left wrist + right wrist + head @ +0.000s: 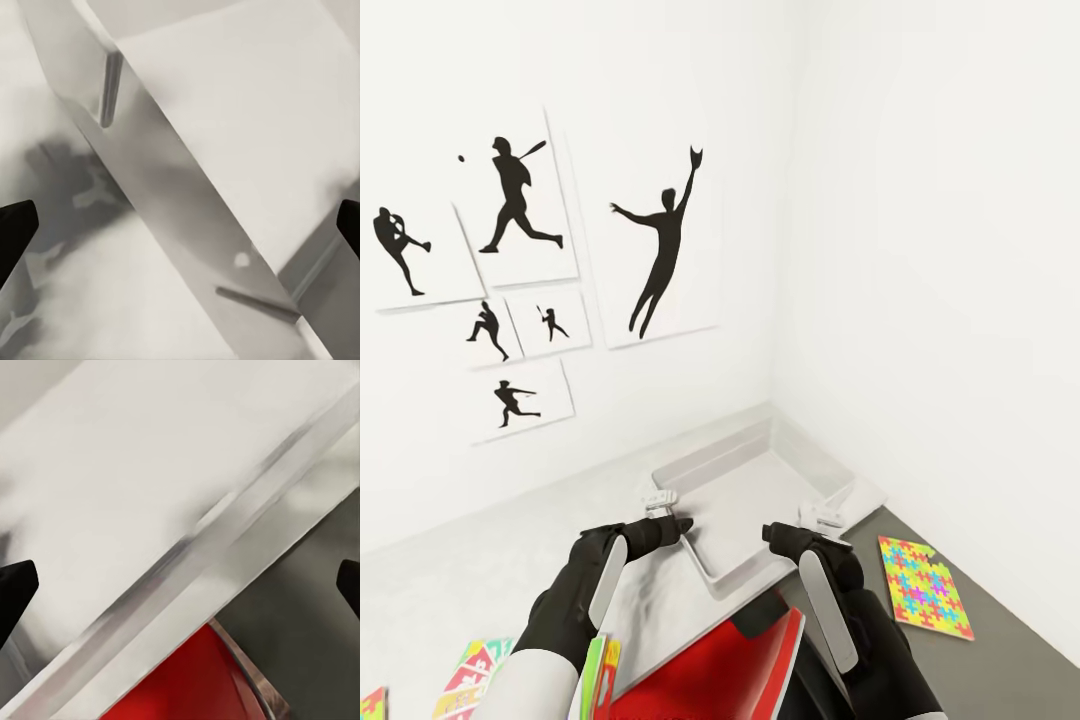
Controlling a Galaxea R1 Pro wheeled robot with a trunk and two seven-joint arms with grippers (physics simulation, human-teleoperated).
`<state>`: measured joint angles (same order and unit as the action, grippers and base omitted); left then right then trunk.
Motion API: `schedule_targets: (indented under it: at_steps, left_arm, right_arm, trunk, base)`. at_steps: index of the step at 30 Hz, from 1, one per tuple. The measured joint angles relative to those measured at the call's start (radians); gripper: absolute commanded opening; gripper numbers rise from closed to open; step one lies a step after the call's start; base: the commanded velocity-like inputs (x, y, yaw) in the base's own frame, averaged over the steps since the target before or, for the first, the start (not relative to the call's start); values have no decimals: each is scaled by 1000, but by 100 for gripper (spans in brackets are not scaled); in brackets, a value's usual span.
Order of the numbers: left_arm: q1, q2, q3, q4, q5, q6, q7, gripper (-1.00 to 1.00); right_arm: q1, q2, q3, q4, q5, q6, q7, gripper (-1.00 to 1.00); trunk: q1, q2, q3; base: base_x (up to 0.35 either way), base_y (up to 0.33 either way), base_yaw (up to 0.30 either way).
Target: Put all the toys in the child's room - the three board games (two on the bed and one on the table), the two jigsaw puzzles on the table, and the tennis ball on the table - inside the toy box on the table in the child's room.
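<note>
Nearest the robot, below and behind both grippers, a red chair stands, with colourful printed boxes (480, 672) to the left of the left arm. Ahead of it, the left gripper (660, 515) and the right gripper (815, 528) hover at the near rim of the toy box (745, 480), one at each side of its near corner; in both wrist views the dark fingertips sit far apart at the frame edges, so both pincers are wide and hold nothing. A jigsaw puzzle (925, 585) lies to the right of the right gripper on a dark grey surface. Beyond stands the white wall with its sports silhouettes (660, 245). The tray looks empty, so the packing seems barely begun; a good next step would take one flat box by an edge and lower it level over the tray.
</note>
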<state>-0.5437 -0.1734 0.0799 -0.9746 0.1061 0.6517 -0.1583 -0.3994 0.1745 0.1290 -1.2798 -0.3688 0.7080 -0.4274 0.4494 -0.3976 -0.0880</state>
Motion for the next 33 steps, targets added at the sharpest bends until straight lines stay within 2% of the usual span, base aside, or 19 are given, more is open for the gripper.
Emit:
schedule_targets:
  at_steps: [8, 17, 25, 33]
  left_arm:
    - [0, 0, -35, 0, 1, -1, 0, 100]
    - [0, 0, -47, 0, 1, -1, -1, 100]
    - [0, 0, -48, 0, 1, -1, -4, 100]
    - [0, 0, -48, 0, 1, -1, -5, 100]
  right_arm:
    - [0, 0, 0, 0, 0, -1, 2, 100]
    - [-1, 0, 0, 7, -6, -12, 4, 100]
    - [-25, 0, 1, 55, -81, -53, 6, 100]
    - [-30, 0, 13, 96, -90, -84, 6, 100]
  trunk:
    - [0, 0, -13]
    - [0, 0, -28]
    - [0, 0, -41]
    - [0, 0, -55]
  base:
    - [0, 0, 0]
    - [0, 0, 0]
    - [0, 0, 0]
    - [0, 0, 0]
